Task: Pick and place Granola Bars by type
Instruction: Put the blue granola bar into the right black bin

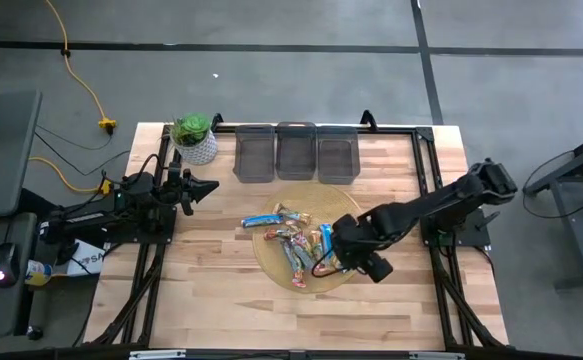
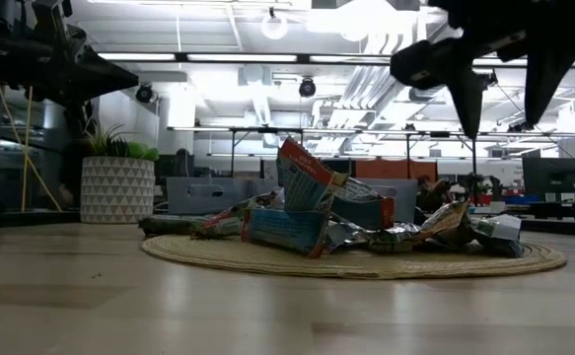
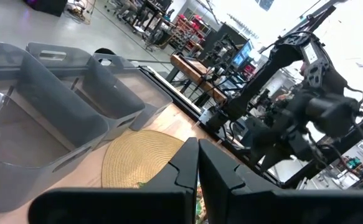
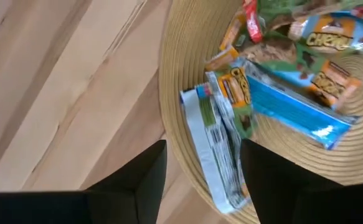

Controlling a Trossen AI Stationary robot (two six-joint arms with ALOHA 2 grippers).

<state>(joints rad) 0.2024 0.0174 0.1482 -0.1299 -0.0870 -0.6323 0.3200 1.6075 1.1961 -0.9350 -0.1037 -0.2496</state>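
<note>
right gripper (image 1: 343, 262) hangs spread over the granola bars (image 1: 296, 240) on the woven mat (image 1: 271, 262); left gripper (image 1: 211, 185) pressed together.

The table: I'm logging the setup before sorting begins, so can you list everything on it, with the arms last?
bars: about ten, blue, brown/red and mixed wrappers, piled on the mat; none in a bin.
mat: one, round, woven straw colour, table middle.
bins: three, grey, side by side along the far edge, nothing visible in them.
plant: one, green in a white patterned pot, far left, beside the bins.
table: one, light wood.
left gripper: dark, shut, waiting at the left edge near the plant, holding nothing.
right gripper: dark, open, above the mat's right side, fingers either side of a bar at the pile's edge.
</note>
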